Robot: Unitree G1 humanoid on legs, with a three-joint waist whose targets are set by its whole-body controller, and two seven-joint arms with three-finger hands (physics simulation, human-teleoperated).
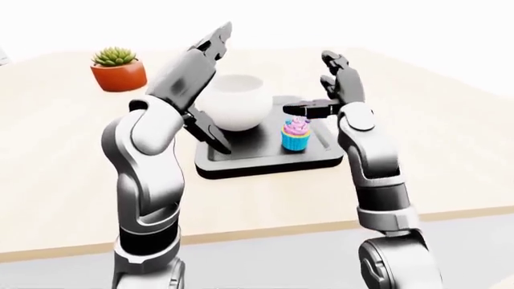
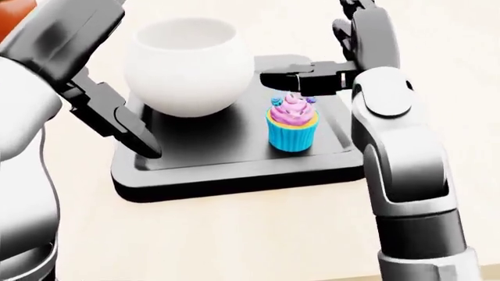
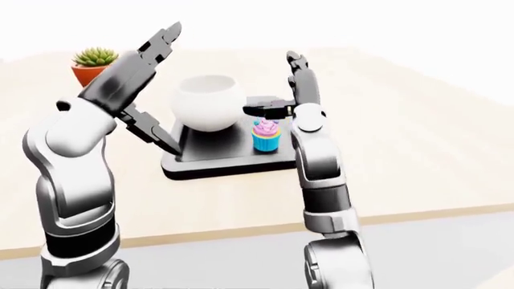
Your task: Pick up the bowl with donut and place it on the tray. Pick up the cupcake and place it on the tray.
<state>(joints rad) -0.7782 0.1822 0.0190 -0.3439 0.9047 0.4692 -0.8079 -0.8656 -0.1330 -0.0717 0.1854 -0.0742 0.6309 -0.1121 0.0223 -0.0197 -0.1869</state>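
Note:
The white bowl (image 2: 190,64) stands on the left half of the black tray (image 2: 234,170); its inside is hidden, so no donut shows. A cupcake (image 2: 292,126) with pink frosting and a blue wrapper stands upright on the tray's right half, free of any finger. My right hand (image 1: 315,84) hovers open just above it, thumb (image 2: 300,79) level over the frosting and the other fingers pointing up. At the bowl's left side my left hand (image 3: 161,90) is open, one finger (image 2: 117,123) reaching down over the tray's left rim, the others raised high.
A small green plant in an orange pot (image 1: 118,69) sits at the upper left of the light wooden table (image 1: 72,174). The table's near edge (image 1: 265,232) runs across the lower part of the left-eye view.

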